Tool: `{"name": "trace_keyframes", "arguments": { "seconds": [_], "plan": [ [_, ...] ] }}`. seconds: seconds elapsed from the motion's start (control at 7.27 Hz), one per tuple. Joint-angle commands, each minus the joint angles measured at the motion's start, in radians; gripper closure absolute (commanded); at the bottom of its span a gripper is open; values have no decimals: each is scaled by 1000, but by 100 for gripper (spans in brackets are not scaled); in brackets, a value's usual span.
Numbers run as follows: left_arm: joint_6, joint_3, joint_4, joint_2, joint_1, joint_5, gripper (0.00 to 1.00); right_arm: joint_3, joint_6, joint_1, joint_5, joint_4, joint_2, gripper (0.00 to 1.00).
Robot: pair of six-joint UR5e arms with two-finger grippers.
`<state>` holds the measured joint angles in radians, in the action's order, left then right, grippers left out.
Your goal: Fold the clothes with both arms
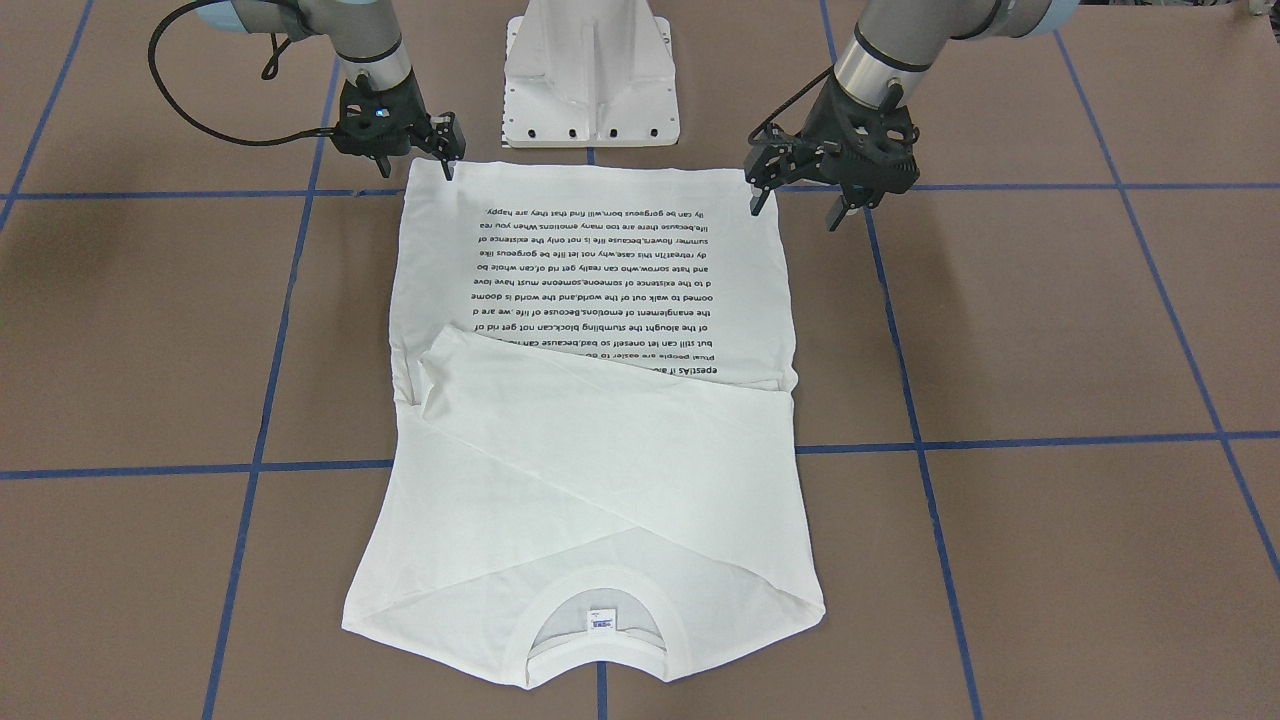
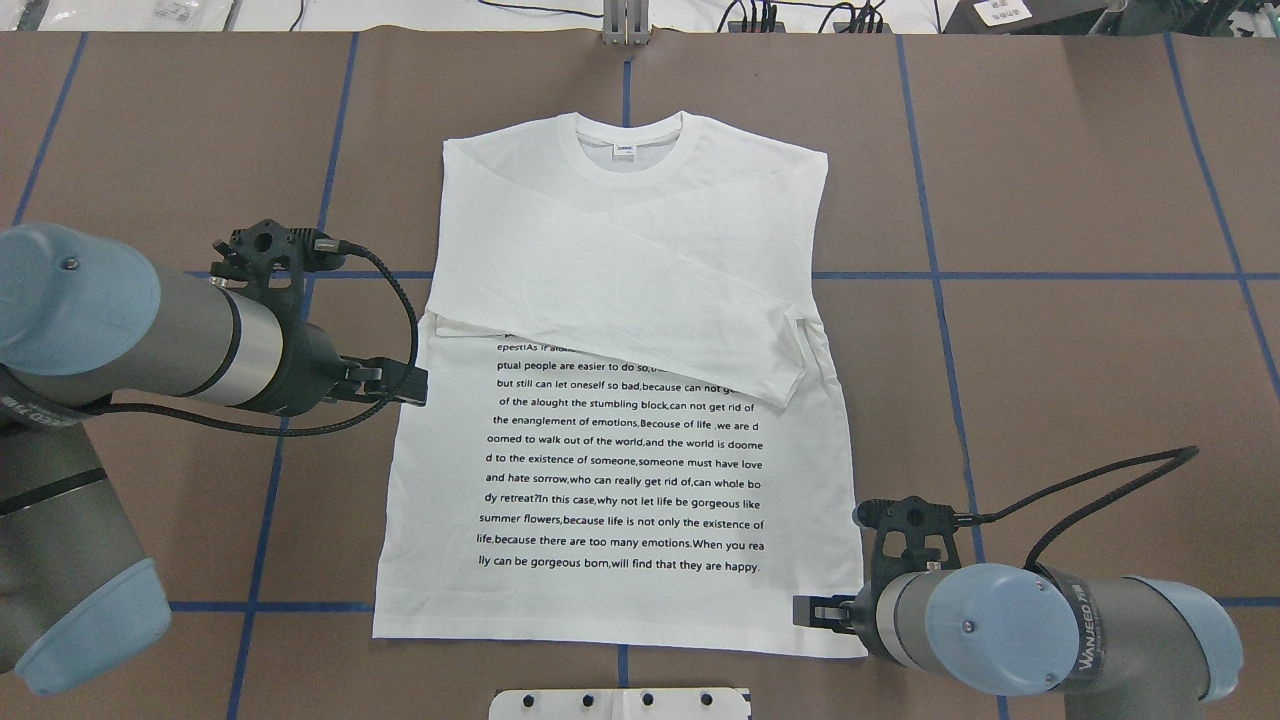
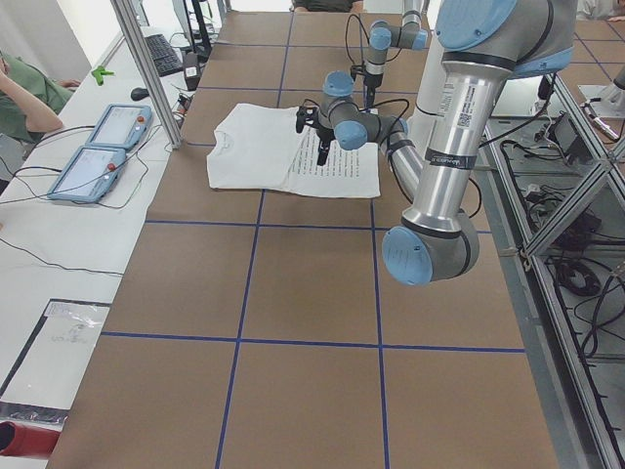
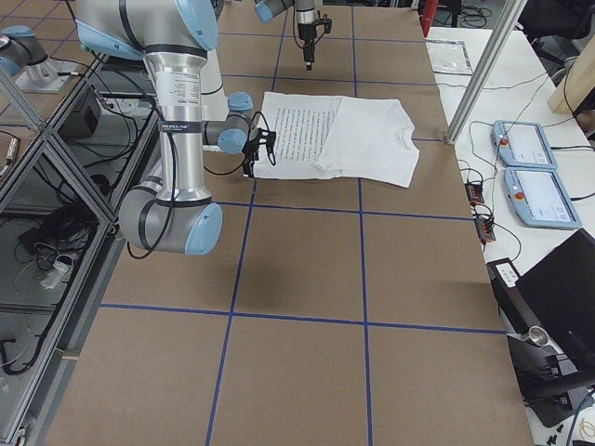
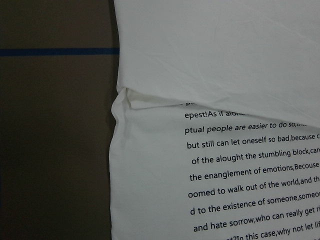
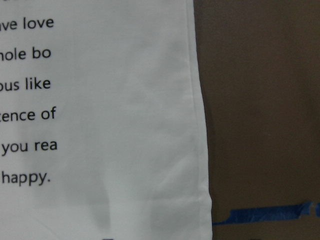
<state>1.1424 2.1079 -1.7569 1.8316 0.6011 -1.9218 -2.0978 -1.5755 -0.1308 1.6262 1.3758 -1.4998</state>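
Note:
The white long-sleeved T-shirt [image 2: 620, 300] lies flat and face up on the brown table, collar away from the robot, and both sleeves are folded across the chest above the black text block. My left gripper [image 1: 797, 208] hovers open above the shirt's left edge, and nothing is between its fingers. In the overhead view the left gripper [image 2: 405, 385] sits beside that edge at mid-height. My right gripper [image 1: 415, 165] stands open at the hem corner on the robot's right, low over the cloth. The wrist views show the shirt's side edges against the taped table.
The white pedestal base [image 1: 590, 80] stands just behind the hem. Blue tape lines [image 2: 1000, 276] grid the brown table. Two tablet controllers [image 3: 107, 147] and an aluminium post [image 3: 146, 68] stand along the operators' side, where a person's arm [image 3: 24, 93] shows.

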Motion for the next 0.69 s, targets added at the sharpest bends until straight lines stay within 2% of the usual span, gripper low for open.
{"name": "trace_keyframes", "arguments": {
  "seconds": [0.0, 0.28, 0.41, 0.55],
  "plan": [
    [0, -12, -15, 1, -1, 1, 0, 1, 0, 0, 23, 3, 0, 10],
    [0, -12, -15, 6, -1, 1, 0, 4, 0, 0, 53, 3, 1, 20],
    [0, -12, -15, 9, -1, 1, 0, 5, 0, 0, 63, 3, 3, 37],
    [0, -12, -15, 9, -1, 1, 0, 4, 0, 0, 82, 3, 4, 42]
  ]
}}
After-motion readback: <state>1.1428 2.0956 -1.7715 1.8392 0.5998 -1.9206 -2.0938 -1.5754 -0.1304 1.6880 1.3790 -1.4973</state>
